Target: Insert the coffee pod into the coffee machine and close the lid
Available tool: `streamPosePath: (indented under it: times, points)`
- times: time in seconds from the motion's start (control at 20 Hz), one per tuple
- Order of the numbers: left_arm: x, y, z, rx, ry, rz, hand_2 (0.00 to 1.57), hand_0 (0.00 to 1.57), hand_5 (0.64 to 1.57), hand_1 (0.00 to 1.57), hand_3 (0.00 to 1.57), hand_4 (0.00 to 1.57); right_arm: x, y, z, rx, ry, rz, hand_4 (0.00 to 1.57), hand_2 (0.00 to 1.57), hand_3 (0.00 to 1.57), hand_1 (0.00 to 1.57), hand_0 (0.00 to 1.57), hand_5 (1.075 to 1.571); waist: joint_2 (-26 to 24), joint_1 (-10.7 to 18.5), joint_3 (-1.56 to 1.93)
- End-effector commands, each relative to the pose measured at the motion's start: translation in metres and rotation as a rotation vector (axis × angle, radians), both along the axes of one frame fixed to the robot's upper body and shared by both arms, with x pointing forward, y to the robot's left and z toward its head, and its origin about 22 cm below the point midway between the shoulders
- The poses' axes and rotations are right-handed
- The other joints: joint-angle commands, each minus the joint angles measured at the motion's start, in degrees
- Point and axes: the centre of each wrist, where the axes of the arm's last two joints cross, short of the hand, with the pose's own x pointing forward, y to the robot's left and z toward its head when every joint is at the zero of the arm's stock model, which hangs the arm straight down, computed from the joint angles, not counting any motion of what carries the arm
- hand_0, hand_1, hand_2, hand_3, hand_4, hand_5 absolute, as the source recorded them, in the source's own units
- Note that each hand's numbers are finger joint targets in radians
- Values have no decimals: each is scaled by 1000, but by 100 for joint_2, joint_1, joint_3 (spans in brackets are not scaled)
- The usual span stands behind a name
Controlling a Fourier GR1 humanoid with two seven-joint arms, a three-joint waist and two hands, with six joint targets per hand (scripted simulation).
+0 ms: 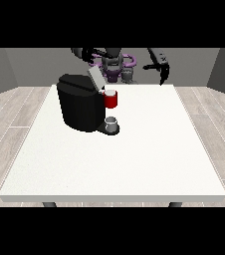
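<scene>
Two hands hover above the tabletop (134,164)'s far edge: the hand at the view's right (162,69) droops with relaxed fingers, the hand at the view's left (88,54) unclear. No pod visible; the coffee machine (82,107)'s lid (96,78) stands open

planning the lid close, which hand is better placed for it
Probably the robot's right hand, at the view's left: it hangs just behind the coffee machine and its raised lid. The other hand is far off.
</scene>
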Motion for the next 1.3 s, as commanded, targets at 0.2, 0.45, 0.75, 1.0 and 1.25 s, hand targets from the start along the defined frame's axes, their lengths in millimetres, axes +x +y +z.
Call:
streamPosePath:
  times: [0.2, 0.45, 0.75, 1.0, 1.25]
  points:
    - [2, 8, 4, 5, -69, 31, 0, 0, 1571, 0, 0, 342, 41, -16, 25, 16, -24, -61, 386, 0, 0, 0, 0, 1571, 561, -26, -1]
    - [-4, 6, 11, -27, -68, 25, 0, 0, 1571, 0, 0, 357, 44, -31, -6, 18, 28, -65, 406, 0, 0, 0, 0, 1571, 475, 82, 0]
    - [9, 3, 9, 23, -83, 27, 0, 0, 1571, 0, 0, 298, 70, -10, 21, -6, 11, -71, 420, 0, 0, 0, 0, 1571, 669, 26, -1]
    - [28, -8, 33, -18, -99, 3, 0, 0, 1571, 0, 0, 396, 78, -28, 13, 4, -28, -111, 435, 0, 0, 0, 0, 1571, 871, 159, 0]
    - [29, 16, 31, -17, -135, 28, 0, 0, 1571, 0, 0, 343, 79, -14, 15, 3, -71, -72, 396, 0, 0, 0, 0, 1571, 1151, 181, -1]
